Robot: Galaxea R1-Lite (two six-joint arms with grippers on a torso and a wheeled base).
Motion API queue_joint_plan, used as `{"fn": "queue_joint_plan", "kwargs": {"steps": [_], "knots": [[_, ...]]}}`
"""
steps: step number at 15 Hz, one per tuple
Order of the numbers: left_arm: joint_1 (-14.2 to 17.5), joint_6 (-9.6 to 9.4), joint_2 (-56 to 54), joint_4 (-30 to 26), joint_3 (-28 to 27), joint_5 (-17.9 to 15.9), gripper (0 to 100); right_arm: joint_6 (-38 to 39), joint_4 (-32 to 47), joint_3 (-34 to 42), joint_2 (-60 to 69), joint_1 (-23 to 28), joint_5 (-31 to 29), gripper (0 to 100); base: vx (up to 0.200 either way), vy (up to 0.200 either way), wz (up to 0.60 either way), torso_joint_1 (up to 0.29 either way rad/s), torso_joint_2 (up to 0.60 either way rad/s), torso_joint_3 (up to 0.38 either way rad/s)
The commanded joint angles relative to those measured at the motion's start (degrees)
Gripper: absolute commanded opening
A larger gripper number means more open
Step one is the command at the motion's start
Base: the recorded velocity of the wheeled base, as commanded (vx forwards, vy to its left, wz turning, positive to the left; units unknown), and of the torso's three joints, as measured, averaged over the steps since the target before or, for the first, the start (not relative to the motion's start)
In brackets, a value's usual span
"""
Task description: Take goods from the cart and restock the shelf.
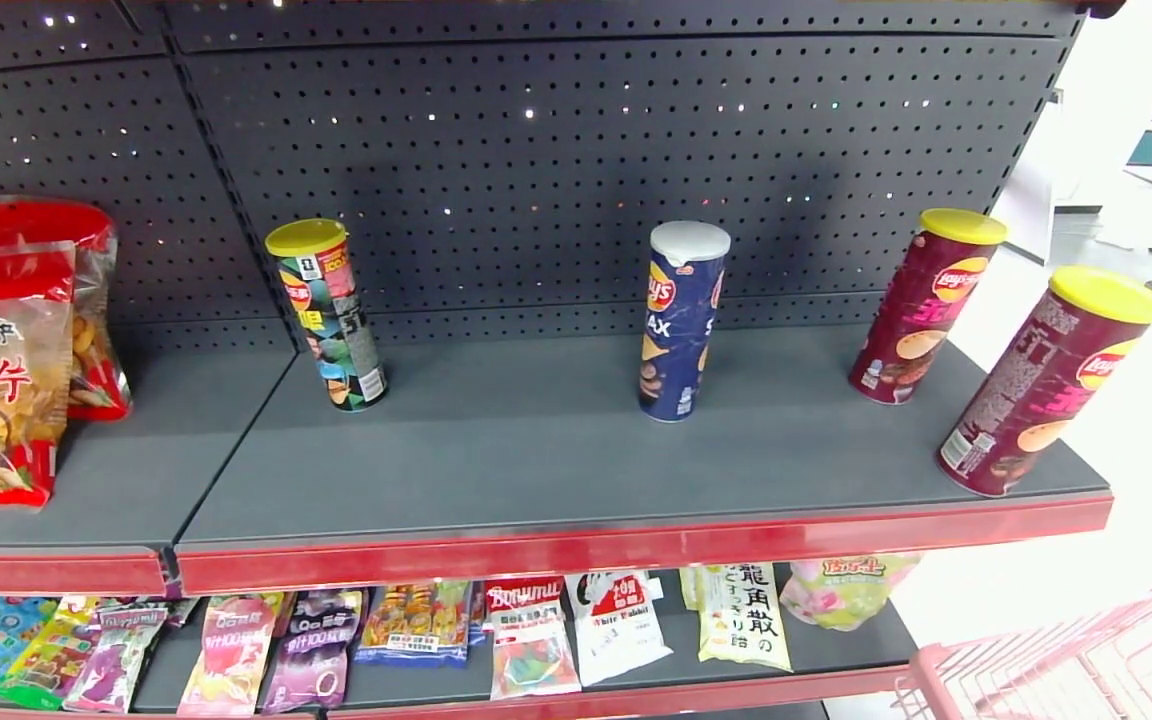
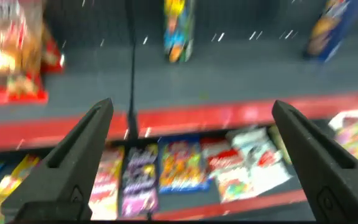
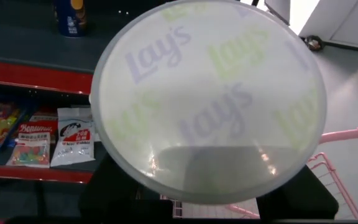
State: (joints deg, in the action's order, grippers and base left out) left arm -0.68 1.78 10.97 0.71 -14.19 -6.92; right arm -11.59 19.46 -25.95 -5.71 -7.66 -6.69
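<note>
While my right gripper [image 3: 210, 190] pinches the chip can [image 3: 207, 99] short of the shelf [image 1: 536, 450], my left gripper [image 2: 192, 104] hangs spread, empty. Risk: a crowded set-down at frame centre topples the blue can [image 1: 681, 320].

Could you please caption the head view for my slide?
Four chip cans stand along the grey shelf, snack packets below, pink cart alongside.

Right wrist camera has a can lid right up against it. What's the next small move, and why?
Probably carry the chip can up toward the bare stretch of the upper shelf between the blue can and the maroon can next to it: it seems held, and that gap looks wide enough.
</note>
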Motion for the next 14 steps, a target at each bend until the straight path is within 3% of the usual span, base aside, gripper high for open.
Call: {"fn": "queue_joint_plan", "kwargs": {"steps": [1,2,3,4,5,6,7,8,9,10,12,14], "knots": [[-2.9,-3.36,34.2,6.1,-18.2,-7.1,100,-0.1,-0.9,1.0,-0.6,-1.0,0.5,0,0.0,0.0,0.0,0.0,0.0,0.0],[-3.6,-5.21,37.0,6.9,-18.0,-7.5,100,0.0,-1.0,1.3,-0.4,-1.2,0.5,0,0.0,0.0,0.0,0.0,0.0,0.0],[-8.3,-5.91,40.9,7.2,-18.5,-10.7,100,0.3,-0.5,1.7,0.0,-1.3,0.6,0,0.0,0.0,0.0,0.0,0.0,0.0],[-11.6,-5.91,42.7,7.2,-19.1,-12.6,100,0.7,-0.5,2.0,-0.2,-1.3,0.7,0,0.0,0.0,0.0,0.0,0.0,0.0],[-18.5,-5.65,47.8,7.3,-20.4,-14.7,100,1.9,-0.8,2.5,-1.0,-1.3,0.8,0,0.0,0.0,0.0,0.0,0.0,0.0],[-20.8,-5.3,52.1,7.3,-22.7,-15.8,100,2.5,-0.8,2.5,-1.2,-1.3,0.8,0,0.0,0.0,0.0,0.0,0.0,0.0],[-21.0,-5.3,54.9,7.4,-24.7,-17.0,100,2.8,-0.6,2.5,-1.1,-1.3,0.7,0,0.0,0.0,0.0,0.0,0.0,0.0],[-21.3,-5.56,60.5,9.7,-28.7,-20.1,100,3.0,-0.5,2.5,-1.1,-1.3,0.6,0,0.0,0.0,0.0,0.0,0.0,0.0],[-22.6,-5.65,65.3,12.8,-31.9,-21.0,100,3.0,-0.5,2.3,-1.4,-1.2,0.5,0,0.0,0.0,0.0,0.0,0.0,0.0],[-24.6,-5.3,71.4,16.3,-35.9,-20.9,100,3.0,-0.6,2.0,-2.2,-1.2,0.2,0,0.0,0.0,0.0,0.0,0.0,0.0],[-24.9,-5.82,80.2,18.2,-41.0,-21.3,100,3.1,-0.6,1.9,-3.2,-0.8,-0.2,0,0.0,0.0,0.0,0.0,0.0,0.0],[-25.4,-5.56,87.6,25.3,-44.3,-21.0,100,3.1,-0.6,2.0,-3.3,-0.6,-1.0,0,0.0,0.0,0.0,0.0,0.0,0.0]]}}
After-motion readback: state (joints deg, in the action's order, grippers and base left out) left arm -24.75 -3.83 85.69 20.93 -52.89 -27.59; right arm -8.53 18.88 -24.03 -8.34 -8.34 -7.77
